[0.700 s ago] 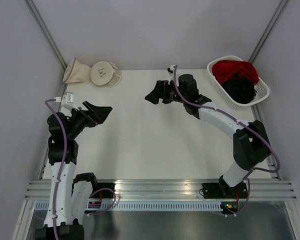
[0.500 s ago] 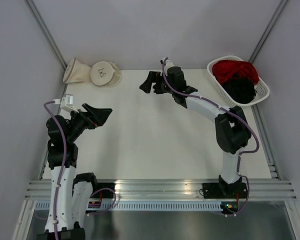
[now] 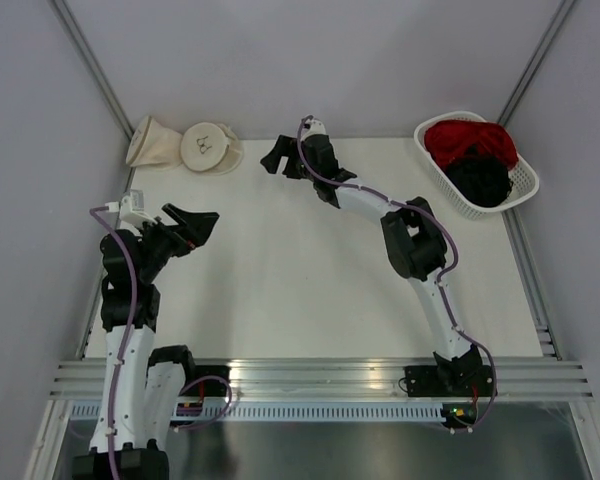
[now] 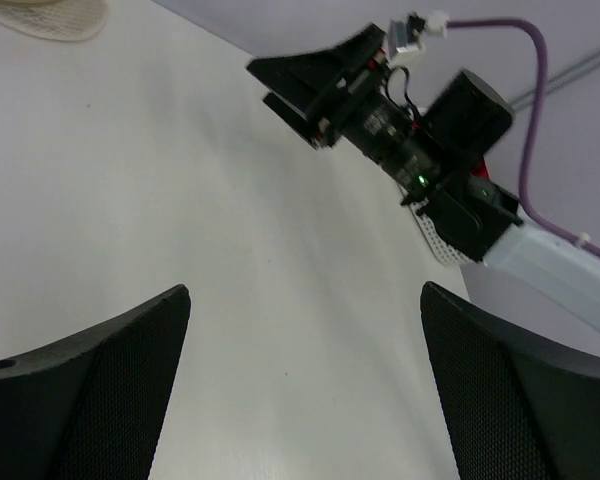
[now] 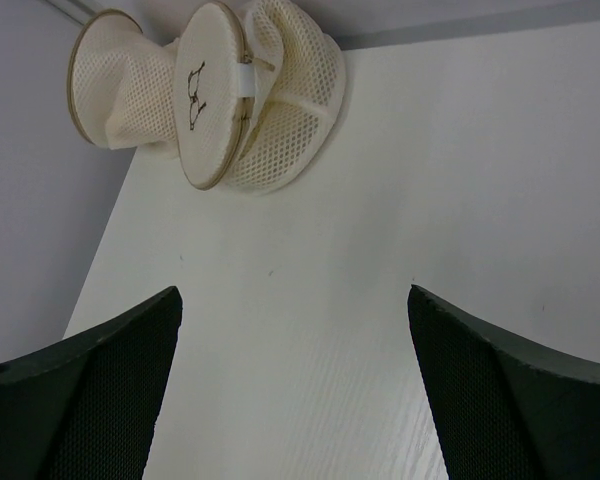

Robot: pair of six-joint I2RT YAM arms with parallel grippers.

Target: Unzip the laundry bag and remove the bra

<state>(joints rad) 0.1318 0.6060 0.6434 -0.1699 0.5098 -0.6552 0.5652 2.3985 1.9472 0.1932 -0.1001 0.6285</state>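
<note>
The smooth white table [image 3: 310, 290] holds a lattice-walled white basket [image 3: 525, 190] at its far right corner. The round cream mesh laundry bag [image 5: 212, 95] sits at the far left corner, beside a cone-shaped mesh bag [image 5: 115, 85]. The right gripper [image 3: 277, 160] hovers near the laundry bag with its jaws apart, and the left gripper [image 3: 202, 228] is likewise spread wide.

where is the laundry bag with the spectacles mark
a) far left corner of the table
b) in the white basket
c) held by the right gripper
a: the laundry bag sits in the far left corner beside the cone-shaped bag, apart from the open right gripper.
</note>
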